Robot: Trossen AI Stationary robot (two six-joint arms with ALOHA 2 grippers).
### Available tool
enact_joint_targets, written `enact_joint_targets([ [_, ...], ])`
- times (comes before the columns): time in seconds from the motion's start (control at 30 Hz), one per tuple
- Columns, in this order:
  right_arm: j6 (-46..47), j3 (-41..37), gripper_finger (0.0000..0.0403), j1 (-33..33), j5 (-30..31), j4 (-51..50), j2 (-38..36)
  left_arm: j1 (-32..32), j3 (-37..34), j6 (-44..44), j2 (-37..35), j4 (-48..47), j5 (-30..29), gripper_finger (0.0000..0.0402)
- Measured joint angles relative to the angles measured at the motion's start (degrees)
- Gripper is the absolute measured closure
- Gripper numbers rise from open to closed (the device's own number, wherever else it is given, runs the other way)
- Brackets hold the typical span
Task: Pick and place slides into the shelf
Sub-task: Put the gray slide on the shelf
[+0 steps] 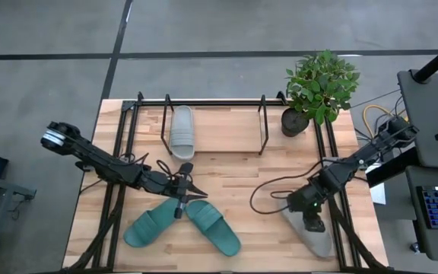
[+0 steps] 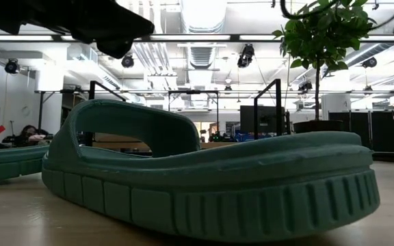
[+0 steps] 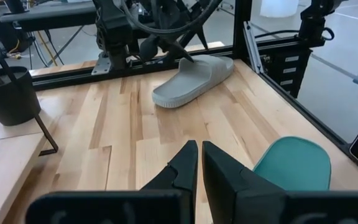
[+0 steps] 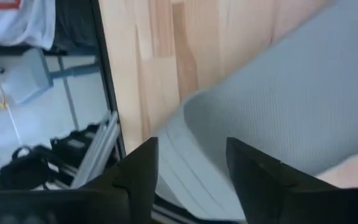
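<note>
The right gripper sits directly over the grey slide at the tabletop's right front corner, jaws spread and straddling its edge, nothing yet pinched; the slide's long axis runs diagonally toward that corner. The left gripper, jaws pressed together and empty, hovers just above the two teal slides, well apart from the grey one. The other grey slide already rests in the shelf, so the right arm is judged clearly nearer for this pick.

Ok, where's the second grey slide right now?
In the high view, the grey slide lies at the table's near right corner, under the open right gripper, far from the shelf.
</note>
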Motion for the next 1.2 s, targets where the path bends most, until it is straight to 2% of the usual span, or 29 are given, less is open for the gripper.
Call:
enact_joint_targets([
  [0.2, -3.90, -1.42, 0.0186, 0.09, -2.47, 0.28, 0.00, 0.00, -0.02, -0.03, 0.32, -0.03, -0.02, 0.0393],
  [0.4, -5.98, -4.29, 0.0184, 0.09, -2.47, 4.88, 0.00, 0.00, -0.02, -0.40, 0.30, 0.07, -0.02, 0.0393],
  [0.6, -5.54, -5.44, 0.0184, 0.38, -6.50, 7.29, 0.00, 0.00, -0.02, -0.47, 0.30, 0.05, -0.02, 0.0393],
  [0.7, -5.96, -6.10, 0.0188, 1.69, -6.35, 8.83, 0.13, 0.00, -0.02, -0.52, 0.30, 0.05, -0.02, 0.0393],
  [1.0, -5.71, -9.49, 0.0230, 4.00, -5.92, 13.81, 0.35, 0.02, -0.09, -0.57, 0.28, 0.01, -0.02, 0.0393],
  [1.1, -6.12, -9.76, 0.0262, 4.00, -5.90, 14.01, 0.37, 0.02, -0.09, -0.57, 0.28, 0.03, -0.02, 0.0393],
  [1.2, -7.85, -9.78, 0.0311, 4.00, -6.20, 14.44, 0.36, 0.00, -0.07, -0.57, 0.28, 0.03, -0.02, 0.0393],
])
